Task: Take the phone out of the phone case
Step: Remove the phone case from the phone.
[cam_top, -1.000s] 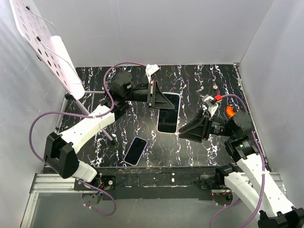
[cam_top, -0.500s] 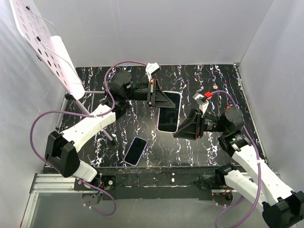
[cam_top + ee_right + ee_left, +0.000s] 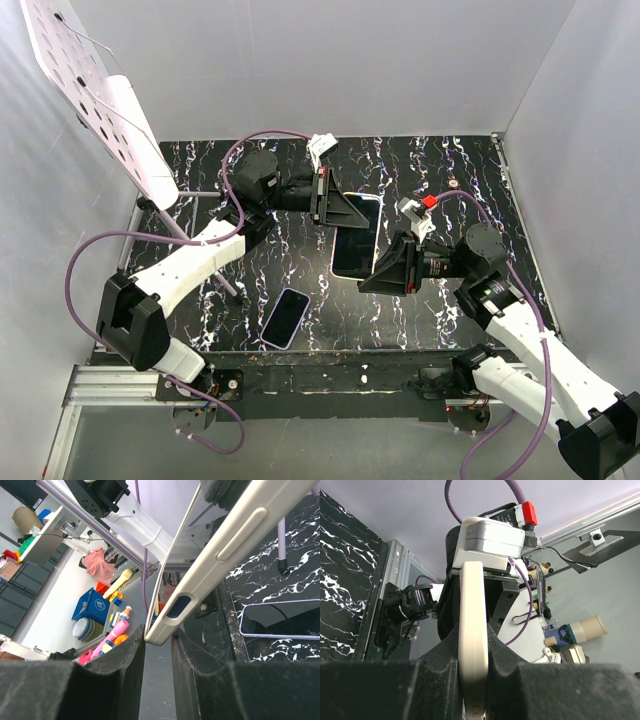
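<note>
Edgewise, phone case within left claw.

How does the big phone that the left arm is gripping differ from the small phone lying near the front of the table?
The big phone is clearly larger than the small phone. The big phone has a cream rim; the small phone's rim is lilac. The big phone is clamped in the left pincer; the small phone lies free on the table. Both show dark screens facing up.

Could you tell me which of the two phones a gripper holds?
The larger cased phone, clamped by the left gripper; the smaller phone lies loose on the table.
</note>
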Controlling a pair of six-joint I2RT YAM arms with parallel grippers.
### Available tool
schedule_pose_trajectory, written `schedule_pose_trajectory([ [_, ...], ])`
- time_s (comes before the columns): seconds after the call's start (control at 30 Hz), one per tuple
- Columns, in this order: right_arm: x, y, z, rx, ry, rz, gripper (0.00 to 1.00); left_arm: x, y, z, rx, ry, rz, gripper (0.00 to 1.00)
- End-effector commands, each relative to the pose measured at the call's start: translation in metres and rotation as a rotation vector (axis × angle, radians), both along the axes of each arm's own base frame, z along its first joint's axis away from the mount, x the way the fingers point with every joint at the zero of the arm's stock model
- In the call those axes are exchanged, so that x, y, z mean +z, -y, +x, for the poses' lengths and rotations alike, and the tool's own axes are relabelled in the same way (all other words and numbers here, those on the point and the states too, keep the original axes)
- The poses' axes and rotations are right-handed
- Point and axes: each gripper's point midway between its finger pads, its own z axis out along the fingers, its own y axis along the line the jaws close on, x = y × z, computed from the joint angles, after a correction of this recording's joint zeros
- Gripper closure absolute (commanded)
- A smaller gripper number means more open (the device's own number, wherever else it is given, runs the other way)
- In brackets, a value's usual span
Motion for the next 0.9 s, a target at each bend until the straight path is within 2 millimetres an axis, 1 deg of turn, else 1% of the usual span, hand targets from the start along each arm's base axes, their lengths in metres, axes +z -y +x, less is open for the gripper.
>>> schedule_pose_trajectory([
  [0.0,0.020,-0.002,0.002,-0.004,0.082,0.036,0.66,0.015,-0.006,-0.009,-0.028,0.053,-0.036,1.00],
  [0.17,0.024,-0.002,0.000,0.002,0.094,0.044,0.66,0.015,-0.007,-0.011,-0.036,0.057,-0.034,1.00],
  [0.3,0.024,-0.002,0.001,0.001,0.102,0.040,0.69,0.017,-0.009,-0.015,-0.058,0.060,-0.042,1.00],
  [0.43,0.020,-0.004,0.005,-0.007,0.106,0.006,0.80,0.019,-0.012,-0.022,-0.091,0.068,-0.042,1.00],
  [0.5,0.017,-0.007,0.008,-0.006,0.122,-0.009,0.89,0.023,-0.014,-0.025,-0.102,0.074,-0.054,1.00],
  [0.53,0.015,-0.008,0.009,-0.002,0.129,-0.015,0.98,0.026,-0.015,-0.028,-0.116,0.059,-0.059,1.00],
  [0.67,-0.003,-0.009,0.012,-0.012,0.205,-0.050,0.99,0.043,-0.021,-0.040,-0.197,0.045,-0.120,1.00],
  [0.73,-0.010,-0.010,0.016,-0.040,0.269,-0.081,0.99,0.050,-0.025,-0.045,-0.238,0.020,-0.140,1.00],
  [0.77,-0.013,-0.010,0.021,-0.073,0.298,-0.104,0.99,0.053,-0.027,-0.047,-0.252,0.000,-0.148,1.00],
  [0.8,-0.012,-0.011,0.028,-0.118,0.324,-0.122,0.99,0.054,-0.027,-0.050,-0.266,-0.010,-0.158,1.00],
  [0.87,-0.006,-0.012,0.034,-0.157,0.369,-0.150,0.99,0.056,-0.028,-0.055,-0.283,-0.032,-0.169,1.00],
])
